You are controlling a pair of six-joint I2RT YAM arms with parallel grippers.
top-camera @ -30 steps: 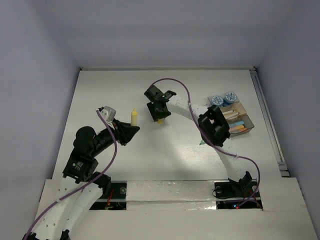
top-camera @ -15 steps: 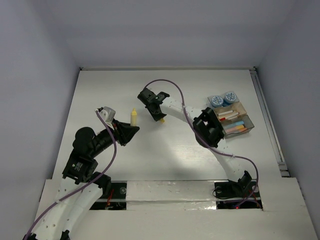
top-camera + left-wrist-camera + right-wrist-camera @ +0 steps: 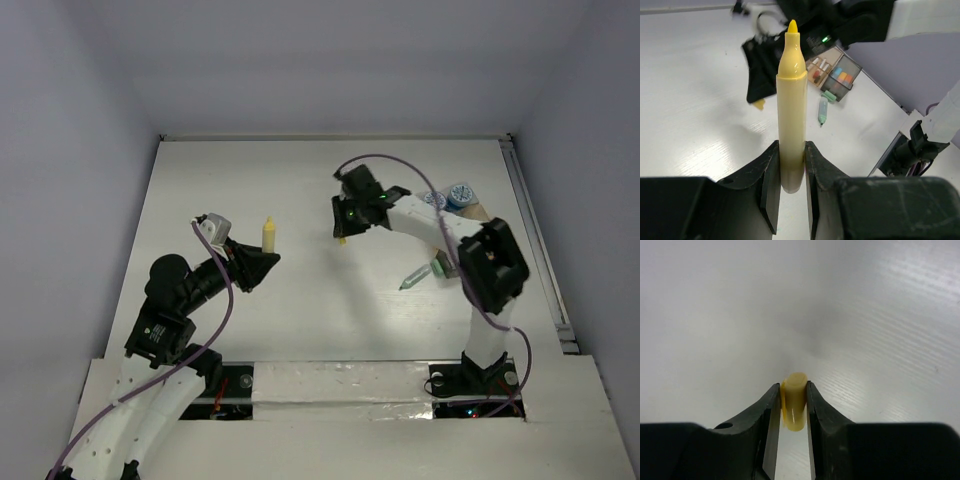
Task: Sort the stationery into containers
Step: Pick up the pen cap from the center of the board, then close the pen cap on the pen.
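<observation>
My left gripper [image 3: 262, 256] is shut on a yellow pen [image 3: 267, 234] and holds it upright, tip up, at the table's left middle; the left wrist view shows the pen [image 3: 792, 100] clamped between the jaws [image 3: 792, 150]. My right gripper [image 3: 345, 228] is shut on a short yellow stub [image 3: 794, 399], held just above the table centre [image 3: 792, 390]. A green pen [image 3: 415, 276] lies on the table by the right arm. The trays [image 3: 837, 75] hold orange, light-blue and other pieces; from above the right arm hides most of them. Two blue-and-white pots [image 3: 460, 195] stand beside them.
The right arm's elbow [image 3: 492, 262] hangs over the tray area at the right. A metal rail [image 3: 535, 240] runs along the table's right edge. The yellow stub and right gripper also show in the left wrist view [image 3: 758, 104].
My right gripper, with the stub, swung left and then right toward the centre. Its elbow moved right over the trays, uncovering the green pen. The left arm has not moved.
</observation>
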